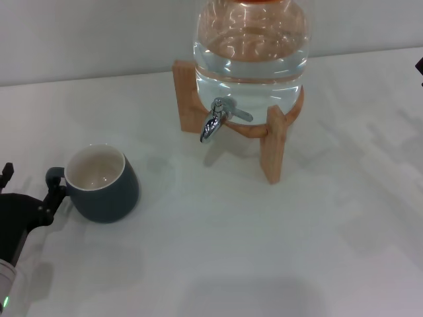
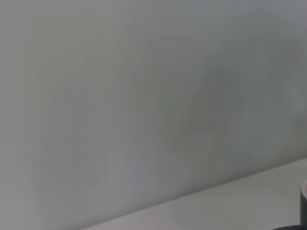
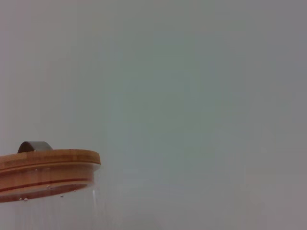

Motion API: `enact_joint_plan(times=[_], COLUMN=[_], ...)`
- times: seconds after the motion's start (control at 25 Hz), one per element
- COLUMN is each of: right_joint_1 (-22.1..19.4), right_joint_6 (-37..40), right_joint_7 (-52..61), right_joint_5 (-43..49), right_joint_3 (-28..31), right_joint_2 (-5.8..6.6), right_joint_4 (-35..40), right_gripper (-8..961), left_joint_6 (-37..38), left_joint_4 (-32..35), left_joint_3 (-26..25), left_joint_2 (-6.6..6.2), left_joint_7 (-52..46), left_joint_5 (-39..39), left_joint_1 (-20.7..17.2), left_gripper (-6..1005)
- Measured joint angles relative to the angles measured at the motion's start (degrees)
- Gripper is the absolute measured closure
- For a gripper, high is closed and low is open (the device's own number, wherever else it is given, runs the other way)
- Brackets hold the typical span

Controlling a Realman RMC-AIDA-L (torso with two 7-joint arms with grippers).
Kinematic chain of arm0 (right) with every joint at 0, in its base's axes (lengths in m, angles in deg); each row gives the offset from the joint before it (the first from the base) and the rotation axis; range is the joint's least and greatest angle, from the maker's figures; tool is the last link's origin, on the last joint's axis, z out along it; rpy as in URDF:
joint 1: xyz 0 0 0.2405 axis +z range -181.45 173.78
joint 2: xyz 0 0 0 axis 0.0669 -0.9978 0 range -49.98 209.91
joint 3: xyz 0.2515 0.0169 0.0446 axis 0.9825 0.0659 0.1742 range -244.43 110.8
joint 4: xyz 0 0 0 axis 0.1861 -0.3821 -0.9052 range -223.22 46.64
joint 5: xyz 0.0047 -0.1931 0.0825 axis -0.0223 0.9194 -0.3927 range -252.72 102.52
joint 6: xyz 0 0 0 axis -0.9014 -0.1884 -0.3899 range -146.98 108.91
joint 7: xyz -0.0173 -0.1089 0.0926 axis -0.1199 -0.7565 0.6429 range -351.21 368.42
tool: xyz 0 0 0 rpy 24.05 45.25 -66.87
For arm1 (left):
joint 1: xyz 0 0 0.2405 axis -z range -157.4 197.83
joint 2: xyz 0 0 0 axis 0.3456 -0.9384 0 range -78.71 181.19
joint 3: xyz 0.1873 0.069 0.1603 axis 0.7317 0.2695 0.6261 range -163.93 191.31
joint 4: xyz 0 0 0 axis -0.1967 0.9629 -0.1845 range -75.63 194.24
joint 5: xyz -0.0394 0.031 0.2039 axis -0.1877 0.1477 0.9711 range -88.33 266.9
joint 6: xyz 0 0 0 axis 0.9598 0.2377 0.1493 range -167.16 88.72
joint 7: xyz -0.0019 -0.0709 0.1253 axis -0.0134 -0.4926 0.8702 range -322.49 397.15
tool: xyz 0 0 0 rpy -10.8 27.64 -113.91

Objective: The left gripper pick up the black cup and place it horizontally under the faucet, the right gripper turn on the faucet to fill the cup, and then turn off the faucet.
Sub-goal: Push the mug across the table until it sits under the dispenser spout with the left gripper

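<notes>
The black cup (image 1: pixel 102 183) sits upright on the white table (image 1: pixel 264 251), well left of the faucet (image 1: pixel 217 119) on the glass water jar (image 1: pixel 251 46), with the left gripper (image 1: pixel 30 208) right at its handle, though I can't tell if those fingers are spread or pinched.

Left gripper (image 1: pixel 53 193) mostly cut off at head view's left edge, fingers unreadable; right gripper (image 1: pixel 420 66) just a sliver at right edge; jar (image 1: pixel 251 39) top cropped.
</notes>
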Motion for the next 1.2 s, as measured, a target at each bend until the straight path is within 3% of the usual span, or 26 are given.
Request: enact_joint_plan(times=[0.16, 0.36, 0.92, 1.2], right_joint_1=[0.0, 0.11, 0.19, 0.22], right_joint_6=[0.0, -0.03, -0.16, -0.16], right_joint_7=[0.0, 0.0, 0.0, 0.0], right_joint_5=[0.0, 0.0, 0.09, 0.09], right_joint_3=[0.0, 0.0, 0.0, -0.17], right_joint_2=[0.0, 0.0, 0.0, 0.0], right_joint_4=[0.0, 0.0, 0.01, 0.09], right_gripper=[109, 109, 109, 109], left_joint_6=[0.0, -0.11, -1.69, -1.63], left_joint_4=[0.0, 0.0, 0.0, -0.01], left_joint_3=[0.0, 0.0, -0.01, 0.0], left_joint_2=[0.0, 0.0, -0.19, -0.17], left_joint_7=[0.0, 0.0, 0.07, 0.03], left_joint_5=[0.09, 0.04, 0.91, 1.23], left_joint_1=[-0.09, -0.08, 0.32, 0.45], left_gripper=[178, 392, 818, 920])
